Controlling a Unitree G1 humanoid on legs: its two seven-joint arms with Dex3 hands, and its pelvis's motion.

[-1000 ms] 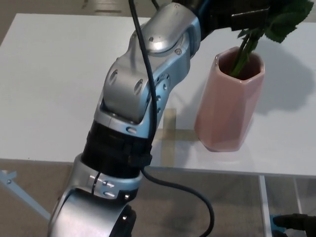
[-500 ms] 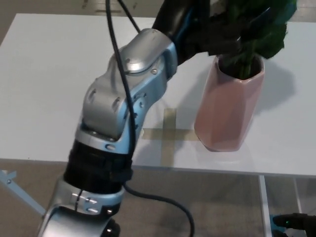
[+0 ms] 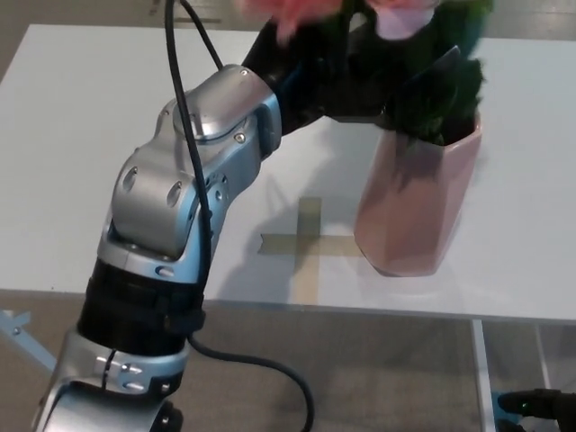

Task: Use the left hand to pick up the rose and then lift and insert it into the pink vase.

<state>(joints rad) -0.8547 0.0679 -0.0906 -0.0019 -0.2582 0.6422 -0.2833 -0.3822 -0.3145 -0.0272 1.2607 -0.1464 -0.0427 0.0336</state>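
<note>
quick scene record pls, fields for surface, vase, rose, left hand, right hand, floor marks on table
surface: white tabletop
vase: pink faceted ceramic vase, upright, right of the tape cross
rose: pink rose, blurred, green leaves at the vase mouth, stem inside
left hand: black left hand just above the vase mouth, on the rose; fingers unclear
right hand: black, at the bottom right corner, below the table edge
table marks: tan tape cross

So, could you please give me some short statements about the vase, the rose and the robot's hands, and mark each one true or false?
1. The pink vase stands upright on the white table. True.
2. The rose lies flat on the table. False: its leaves sit in the vase mouth.
3. A tape cross is left of the vase. True.
4. The left hand rests below the table edge. False: it is up at the vase mouth.
</note>
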